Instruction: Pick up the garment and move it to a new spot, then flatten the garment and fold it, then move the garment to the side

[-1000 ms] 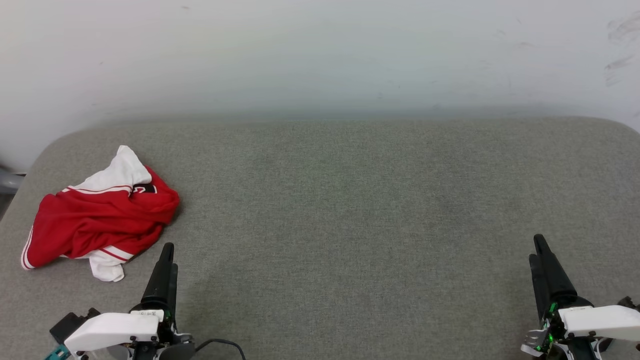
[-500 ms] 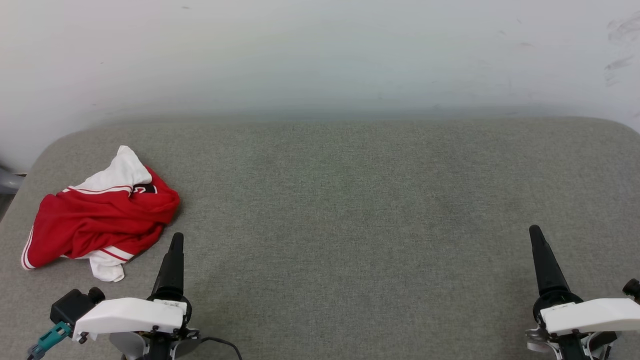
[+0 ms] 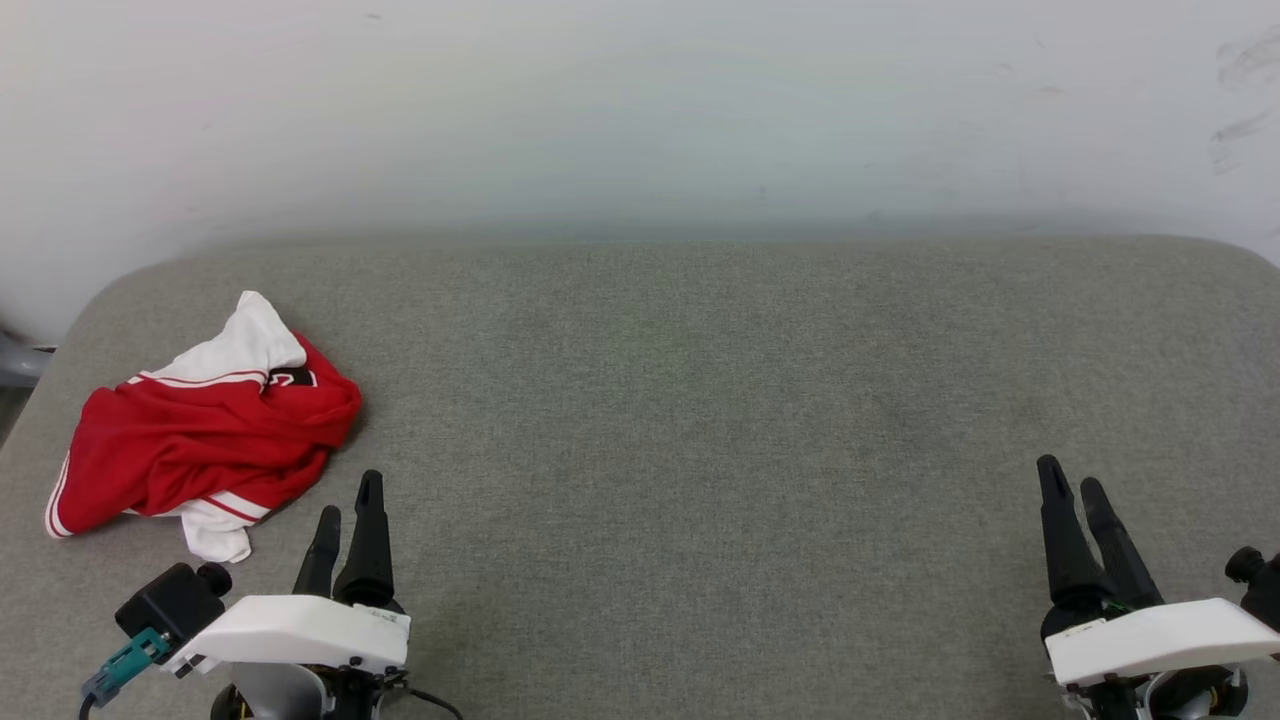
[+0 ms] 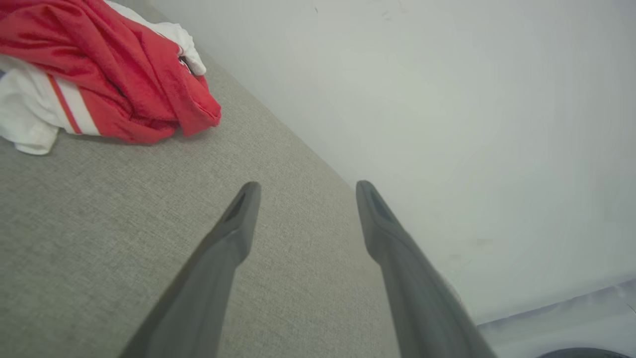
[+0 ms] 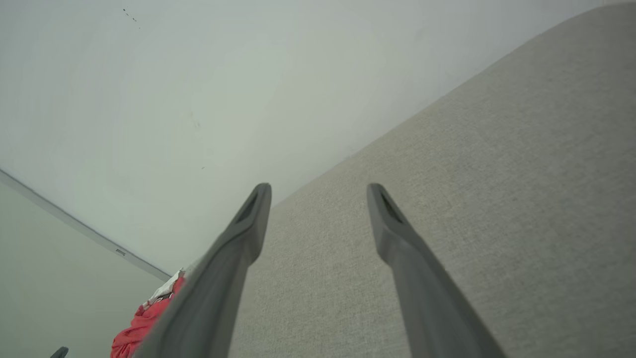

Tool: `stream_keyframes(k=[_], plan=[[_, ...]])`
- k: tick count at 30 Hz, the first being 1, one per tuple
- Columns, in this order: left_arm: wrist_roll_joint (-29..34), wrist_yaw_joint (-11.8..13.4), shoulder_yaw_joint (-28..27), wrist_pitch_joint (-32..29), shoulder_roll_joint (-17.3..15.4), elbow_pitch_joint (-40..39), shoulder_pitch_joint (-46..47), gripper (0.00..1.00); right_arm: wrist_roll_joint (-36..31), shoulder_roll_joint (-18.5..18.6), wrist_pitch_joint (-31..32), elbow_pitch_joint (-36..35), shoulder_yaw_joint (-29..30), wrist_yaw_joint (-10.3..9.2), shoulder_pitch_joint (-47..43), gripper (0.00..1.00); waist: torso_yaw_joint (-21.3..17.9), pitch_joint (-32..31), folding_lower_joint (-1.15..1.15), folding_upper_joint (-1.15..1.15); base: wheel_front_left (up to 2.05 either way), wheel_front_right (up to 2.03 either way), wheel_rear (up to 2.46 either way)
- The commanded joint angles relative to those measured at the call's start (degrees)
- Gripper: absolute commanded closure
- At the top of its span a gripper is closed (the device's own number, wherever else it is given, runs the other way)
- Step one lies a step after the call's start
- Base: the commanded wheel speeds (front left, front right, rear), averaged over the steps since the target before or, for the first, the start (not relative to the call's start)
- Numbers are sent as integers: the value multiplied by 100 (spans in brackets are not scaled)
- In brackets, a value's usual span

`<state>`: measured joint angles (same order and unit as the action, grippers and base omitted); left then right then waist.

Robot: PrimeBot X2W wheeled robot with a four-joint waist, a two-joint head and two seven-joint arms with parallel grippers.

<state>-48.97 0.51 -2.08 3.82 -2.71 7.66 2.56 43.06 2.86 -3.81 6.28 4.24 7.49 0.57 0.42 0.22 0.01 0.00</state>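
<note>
Currently shirt [image 3: 200, 430] found crumpled, untouched, on gray pad [image 3: 700, 420] at eleven o'clock from left gripper [image 3: 349, 495], spread and empty. Right gripper [image 3: 1068, 474], also spread, empty, at four o'clock. Risk: only loose sleeve pinched, bundle dragged.

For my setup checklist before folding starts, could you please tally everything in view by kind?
Garments: 1, the red-and-white garment, crumpled at the left of the surface.
Claws: 2, the left claw and the right claw, both open and empty.
Surfaces: 1, the grey padded surface.
Total: 4
</note>
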Motion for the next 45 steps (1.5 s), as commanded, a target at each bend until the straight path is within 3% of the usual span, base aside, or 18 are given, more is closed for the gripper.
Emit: stream_keyframes(k=[1,25,45], plan=[[168,21,21,61,-13,-104,13,0,-187,5,-59,-120,-14,0,20,0,2,0,-1,0,0,0,0],[2064,217,324,469,-99,-404,-108,0,-2044,4,-466,-475,-95,0,-196,0,25,-19,-1,0,0,0,0],[3162,281,556,750,-151,-529,-241,0,-3032,3,-750,-648,-136,0,-363,0,29,-31,-1,0,0,0,0]])
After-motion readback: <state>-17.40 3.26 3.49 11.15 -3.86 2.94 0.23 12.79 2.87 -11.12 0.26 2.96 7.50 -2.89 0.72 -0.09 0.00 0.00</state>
